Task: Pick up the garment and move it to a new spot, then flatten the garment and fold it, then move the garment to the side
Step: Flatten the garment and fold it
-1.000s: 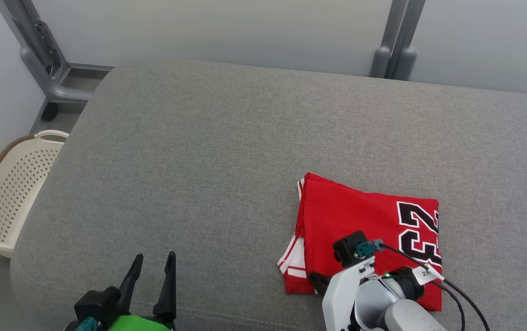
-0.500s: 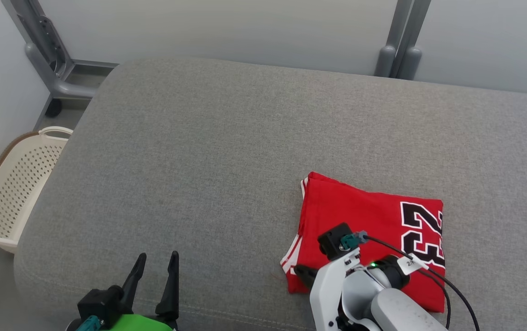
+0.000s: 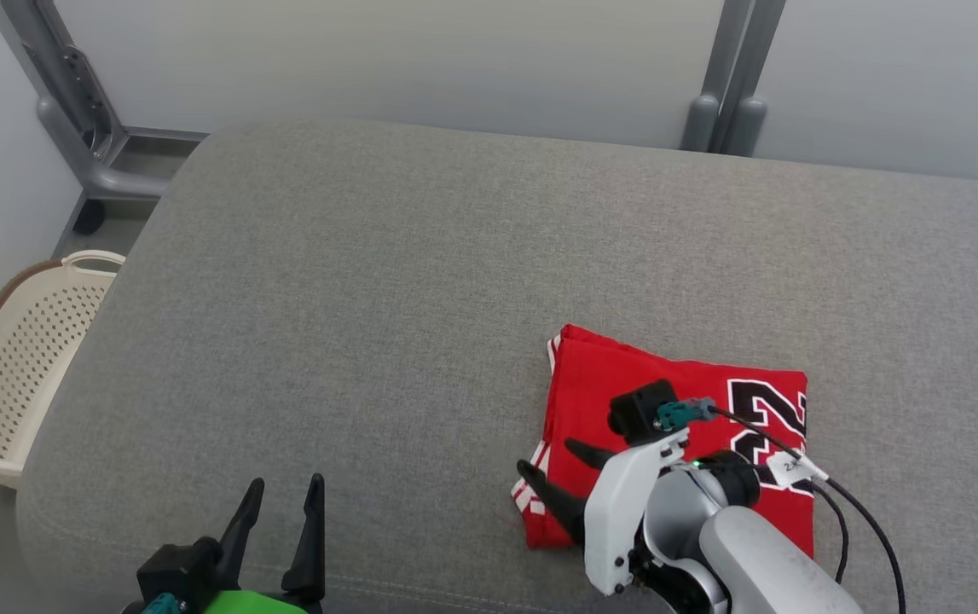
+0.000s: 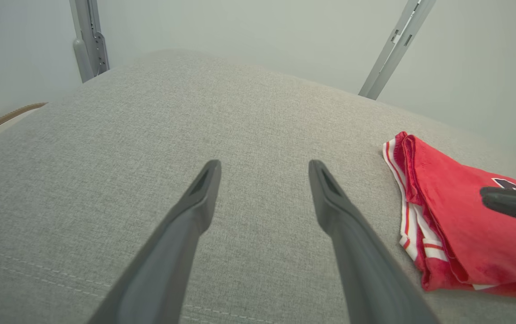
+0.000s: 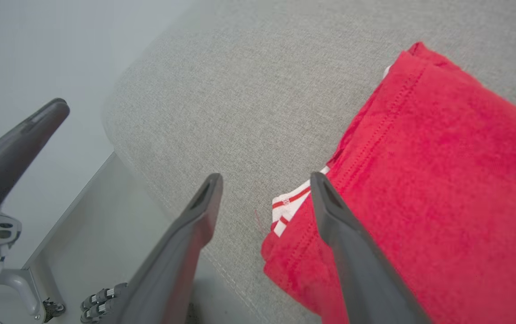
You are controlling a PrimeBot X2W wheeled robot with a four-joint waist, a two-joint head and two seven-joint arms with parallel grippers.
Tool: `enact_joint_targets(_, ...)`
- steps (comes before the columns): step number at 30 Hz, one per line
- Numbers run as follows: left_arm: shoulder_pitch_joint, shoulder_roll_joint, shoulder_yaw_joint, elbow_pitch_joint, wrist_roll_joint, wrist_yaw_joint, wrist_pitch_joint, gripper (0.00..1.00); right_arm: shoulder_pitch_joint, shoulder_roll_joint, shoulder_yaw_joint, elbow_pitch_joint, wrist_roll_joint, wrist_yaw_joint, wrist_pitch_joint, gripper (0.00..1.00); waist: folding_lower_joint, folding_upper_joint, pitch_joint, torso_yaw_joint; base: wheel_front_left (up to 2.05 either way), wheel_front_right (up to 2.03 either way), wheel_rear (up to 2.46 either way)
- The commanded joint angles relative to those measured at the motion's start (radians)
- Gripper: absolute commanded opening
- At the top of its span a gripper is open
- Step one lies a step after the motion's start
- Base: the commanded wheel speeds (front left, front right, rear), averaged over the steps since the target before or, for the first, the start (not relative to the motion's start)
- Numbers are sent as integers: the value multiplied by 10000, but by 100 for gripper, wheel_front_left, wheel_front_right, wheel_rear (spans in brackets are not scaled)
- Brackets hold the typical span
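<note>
1. Two grippers sit nearest the camera. The left gripper (image 3: 285,486) hovers over the near-left edge of the cushion, with its fingers parted and nothing between them.
2. The right gripper (image 3: 549,456) is released and empty at the near-left corner of the red jersey (image 3: 599,384). In the right wrist view one finger lies over bare cushion and the other over red cloth. Contact with the cloth cannot be determined.
3. The jersey lies folded in a rough rectangle on the near-right part of the cushion. Red-and-white striped trim shows along its left edge.
4. Surface: a grey woven cushion (image 3: 412,281) with rounded corners and a stitched seam along the near edge.
5. Room: a cream perforated laundry basket (image 3: 20,358) stands on the floor to the left, beside the cushion. Grey metal posts (image 3: 723,94) rise behind the cushion against a pale wall.
6. Obstructions: the right wrist and its cable cover part of the jersey's black digits and its near-right portion. The picture edge cuts off the basket. Small ribbed parts low in the right wrist view cannot be identified.
</note>
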Motion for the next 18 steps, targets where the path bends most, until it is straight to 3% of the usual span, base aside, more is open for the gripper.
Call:
enact_joint_targets(1,51,67,20,-26,41,-26,-28,100,-92,-32,-117,-57,-19,-6,-92,100,0,0,-88,-115,0,0,0)
enact_joint_targets(7,202,128,24,-91,146,-26,-29,100,58,-30,-1533,-187,-358,-6,58,100,0,0,-281,-446,0,0,0)
enact_joint_targets(18,302,157,136,-352,355,-26,-28,100,1235,-27,-5164,-679,-1763,-6,603,100,0,0,-385,-887,0,0,0)
